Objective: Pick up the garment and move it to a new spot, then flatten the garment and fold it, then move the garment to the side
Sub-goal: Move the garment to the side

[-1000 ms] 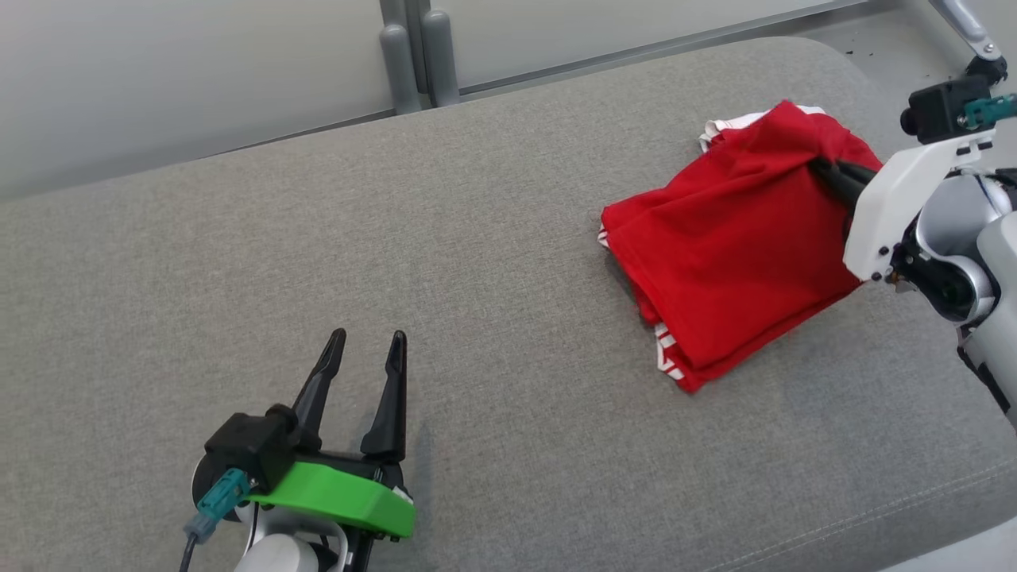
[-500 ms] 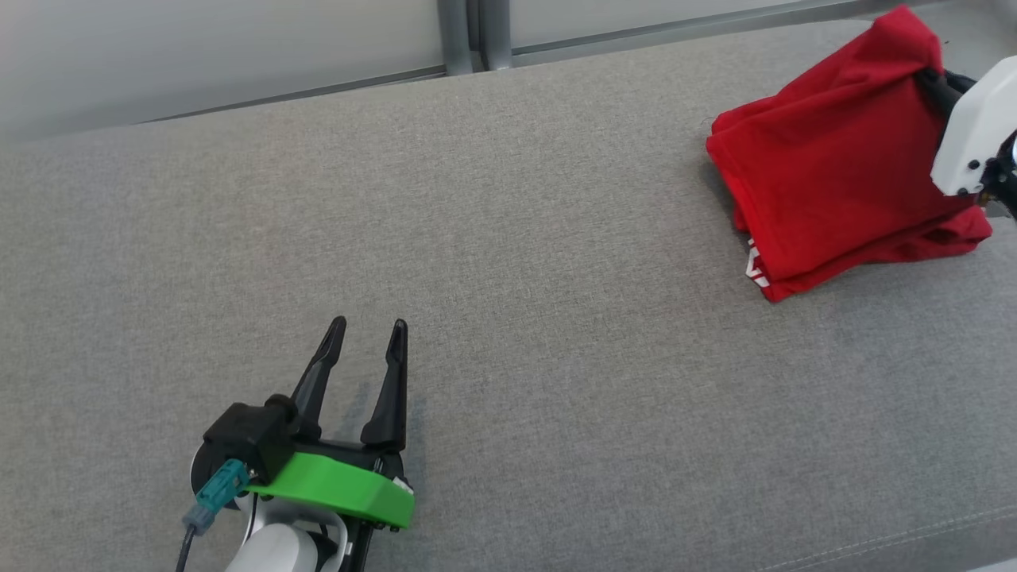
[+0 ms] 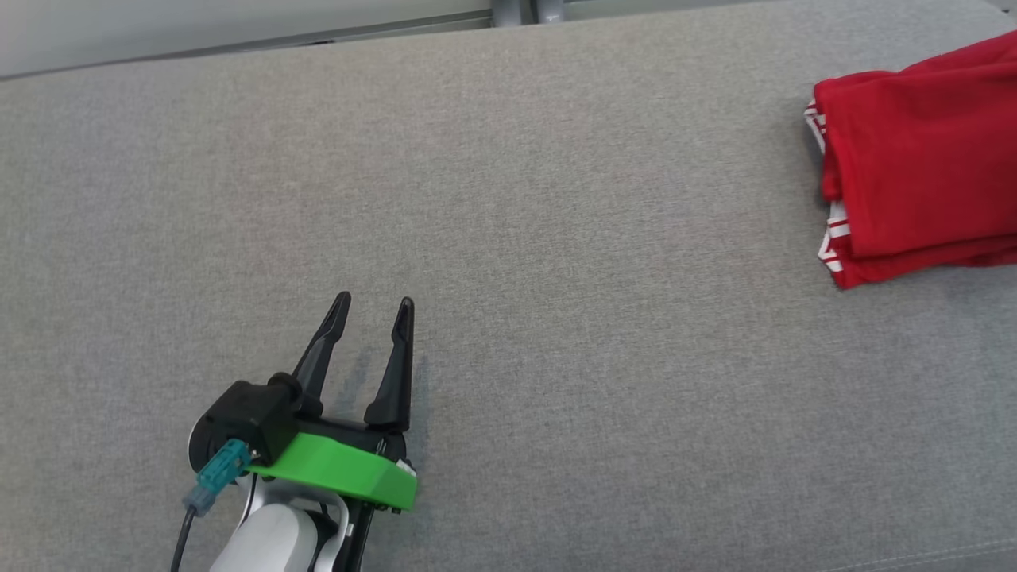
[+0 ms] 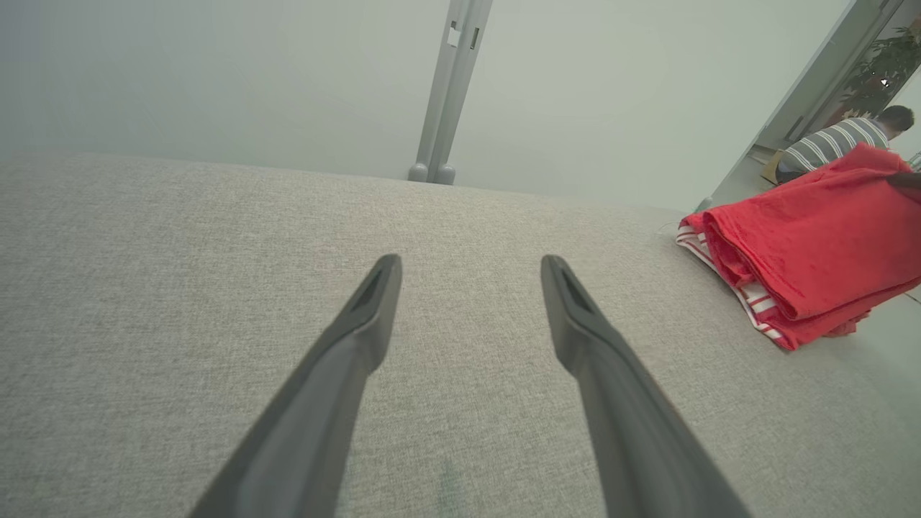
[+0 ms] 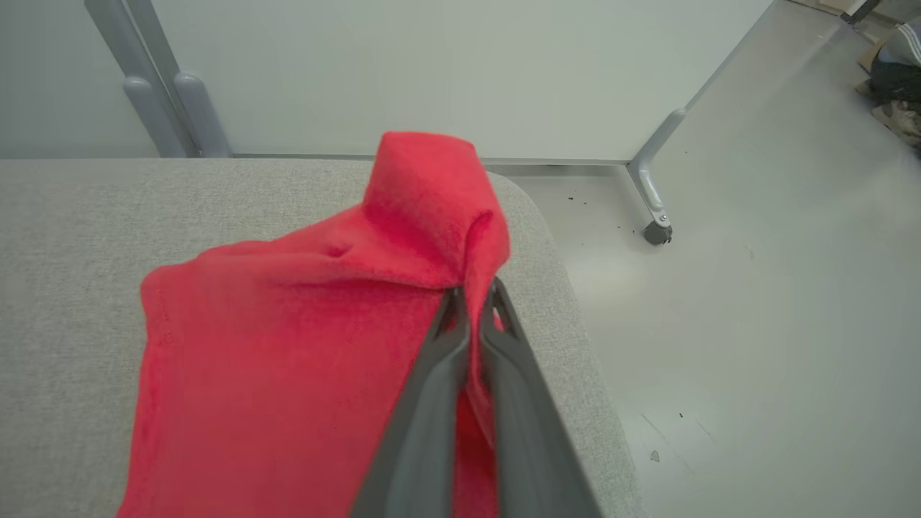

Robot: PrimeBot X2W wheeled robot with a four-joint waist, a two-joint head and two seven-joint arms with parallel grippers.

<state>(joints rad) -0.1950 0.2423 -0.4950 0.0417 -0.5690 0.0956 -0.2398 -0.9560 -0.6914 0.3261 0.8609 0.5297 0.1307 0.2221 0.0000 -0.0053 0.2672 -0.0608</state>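
Grips a lifted peak of the garment (image 5: 288, 345) in the right gripper (image 5: 471, 296), pinched tight on the red cloth near the tips. Below that pinch, draped down and to the left in the right wrist view, over the grey couch (image 5: 65, 288). Lying at the couch's rounded end, close to the edge beside the floor (image 5: 755, 324). Folded in layers (white stripes along the lower hems, plain in the head and left wrist views), with the bottom layers resting on the couch and the upper part pulled up toward the grip. At the far right of the head view, cut off by the frame.

Holds the left gripper (image 3: 374, 299) wide open and empty over bare couch, at the lower left of the head view and well apart from the garment. Points toward the couch's far edge.

Beyond the couch: a pale partition (image 5: 432, 65) on grey legs (image 5: 187, 108), with a caster (image 5: 656, 232) on the floor under one foot. Farther off in the left wrist view, a person (image 4: 835, 140) in a striped shirt, partly hidden behind the garment.
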